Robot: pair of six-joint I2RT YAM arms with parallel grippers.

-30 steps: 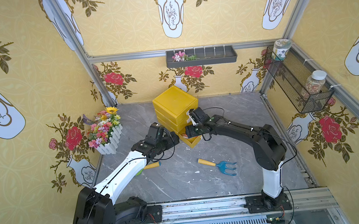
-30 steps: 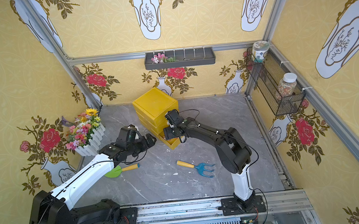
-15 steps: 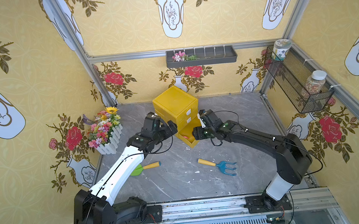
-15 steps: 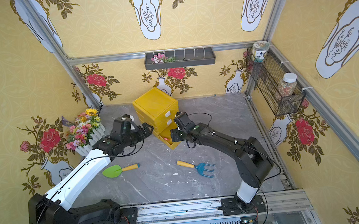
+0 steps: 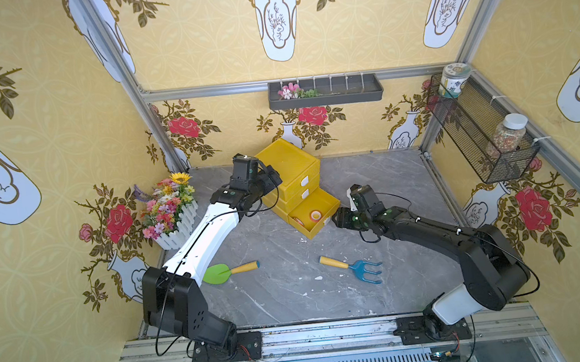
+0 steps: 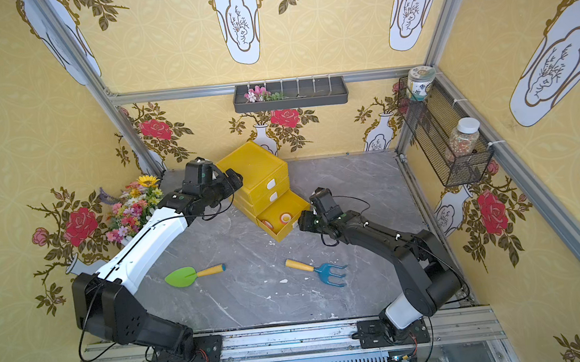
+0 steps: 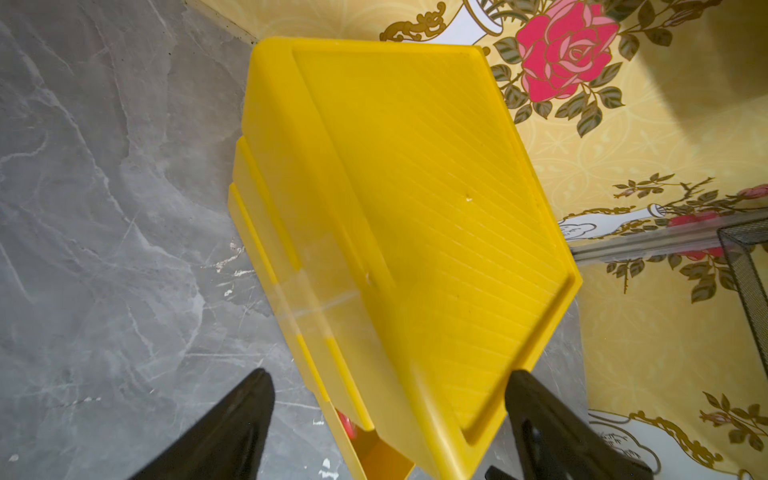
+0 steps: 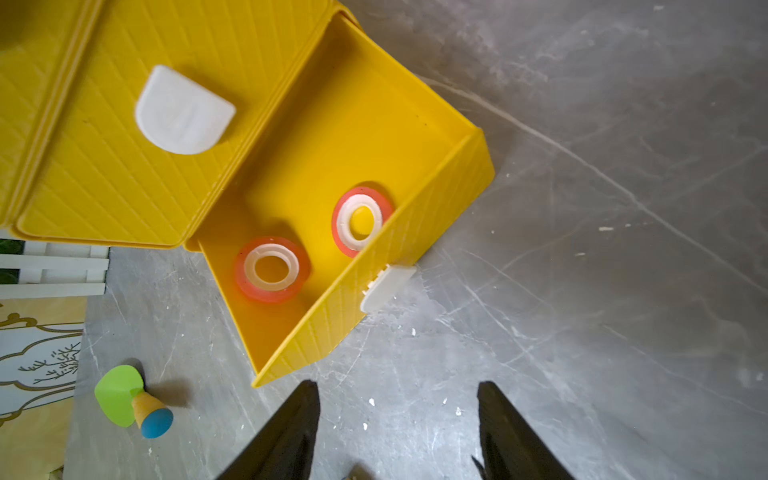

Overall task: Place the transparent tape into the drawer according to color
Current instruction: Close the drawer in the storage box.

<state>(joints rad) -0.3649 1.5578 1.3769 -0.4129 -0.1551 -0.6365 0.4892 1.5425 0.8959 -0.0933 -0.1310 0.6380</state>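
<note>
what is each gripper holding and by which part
Nothing is held. The right gripper is open and empty before the pulled-out drawer; the open left gripper straddles a corner of the yellow cabinet.

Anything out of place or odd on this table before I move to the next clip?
Nothing looks broken. The yellow drawer cabinet sits skewed to the walls, bottom drawer pulled out with two red tape rolls inside. White flecks litter the grey tabletop, and a clear tape strip crosses the cabinet's side.
</note>
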